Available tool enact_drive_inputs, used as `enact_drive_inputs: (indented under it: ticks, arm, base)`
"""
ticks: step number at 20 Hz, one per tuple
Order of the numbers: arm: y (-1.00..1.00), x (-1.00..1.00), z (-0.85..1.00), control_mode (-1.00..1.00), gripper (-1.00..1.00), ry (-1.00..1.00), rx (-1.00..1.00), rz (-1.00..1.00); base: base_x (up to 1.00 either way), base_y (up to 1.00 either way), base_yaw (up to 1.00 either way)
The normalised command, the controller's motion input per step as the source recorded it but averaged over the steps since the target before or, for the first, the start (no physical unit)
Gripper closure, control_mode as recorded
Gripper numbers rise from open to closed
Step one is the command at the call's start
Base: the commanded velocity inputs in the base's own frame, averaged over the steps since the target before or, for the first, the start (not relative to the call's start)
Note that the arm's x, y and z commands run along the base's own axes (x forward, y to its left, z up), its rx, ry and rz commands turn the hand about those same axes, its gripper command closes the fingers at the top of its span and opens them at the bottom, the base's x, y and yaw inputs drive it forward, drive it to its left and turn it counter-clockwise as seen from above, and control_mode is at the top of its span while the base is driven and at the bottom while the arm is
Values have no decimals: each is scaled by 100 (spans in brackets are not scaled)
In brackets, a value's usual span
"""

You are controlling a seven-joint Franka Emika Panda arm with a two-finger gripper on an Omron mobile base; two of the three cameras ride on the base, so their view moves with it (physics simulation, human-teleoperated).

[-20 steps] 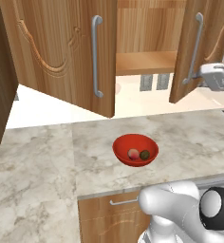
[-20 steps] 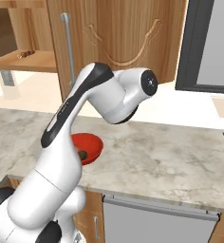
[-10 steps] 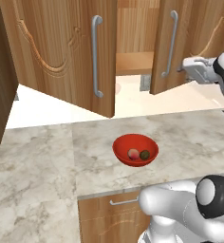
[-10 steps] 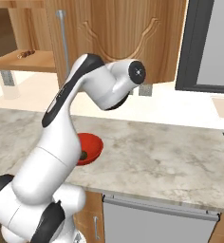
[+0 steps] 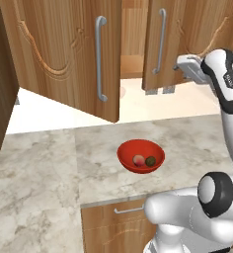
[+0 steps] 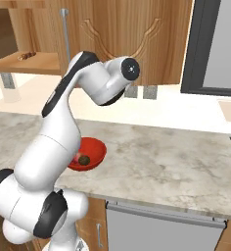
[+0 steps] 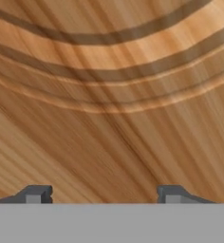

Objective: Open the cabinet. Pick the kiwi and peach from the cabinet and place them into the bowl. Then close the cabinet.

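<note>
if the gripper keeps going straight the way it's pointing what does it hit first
Most likely the carved wooden panel of the cabinet's right door: the gripper faces it square on, fingers apart and empty, with nothing visible between.

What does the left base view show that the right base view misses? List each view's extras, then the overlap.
Left base view: the cabinet with its left door swung open, and the open hand at the right door. Right base view: a dark-framed panel at right and a grey front under the counter. Both: the red bowl on the marble counter, kiwi and peach inside.
</note>
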Motion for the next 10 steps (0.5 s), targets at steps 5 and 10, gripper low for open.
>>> enact_drive_inputs:
  ticks: [5,10]
  arm:
    - [1,77,-3,-100,-100,4,0,-8]
    - [0,77,-3,-100,-100,8,0,-9]
  base:
    - [0,0,0]
    - [0,0,0]
